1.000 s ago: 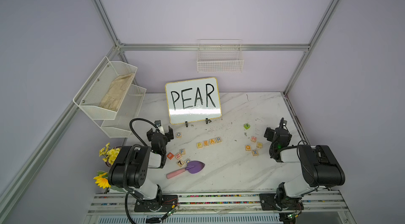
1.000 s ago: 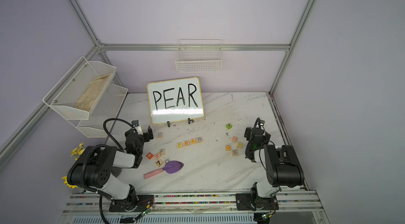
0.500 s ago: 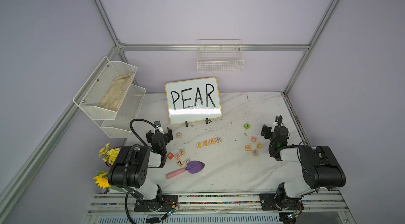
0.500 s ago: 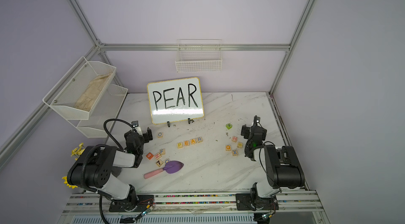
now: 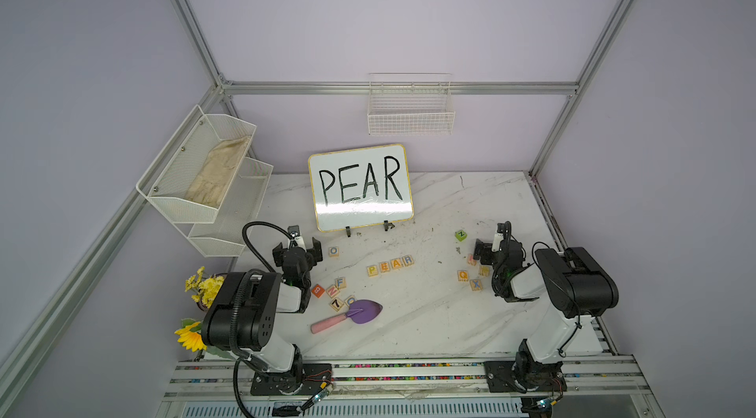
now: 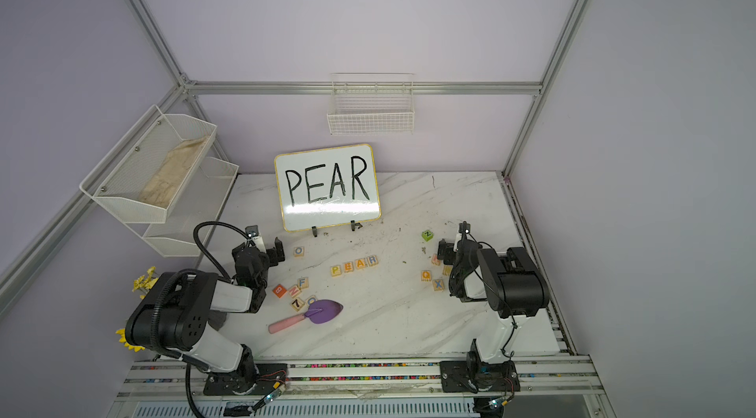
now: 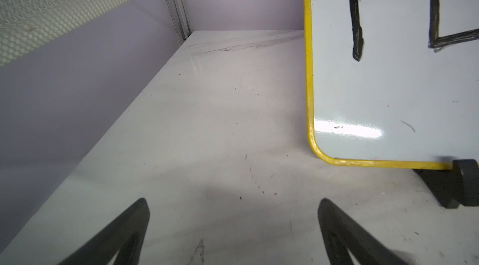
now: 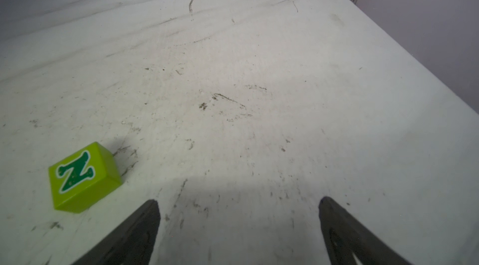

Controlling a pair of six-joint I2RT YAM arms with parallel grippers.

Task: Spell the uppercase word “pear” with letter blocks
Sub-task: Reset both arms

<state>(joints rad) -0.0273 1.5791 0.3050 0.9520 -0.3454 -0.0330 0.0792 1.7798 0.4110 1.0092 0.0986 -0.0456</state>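
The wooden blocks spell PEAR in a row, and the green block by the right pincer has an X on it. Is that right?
Not quite. The green block has a Z on it, not an X; the right wrist view shows it clearly. The letter blocks do spell PEAR in a row.

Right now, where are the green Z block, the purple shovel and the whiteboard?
Z block (image 8: 77, 175), right wrist view, on its lettered face.
Shovel (image 5: 365, 311), in a top view, on its purple blade.
Whiteboard (image 6: 331, 213), in a top view, on its blank lower part.
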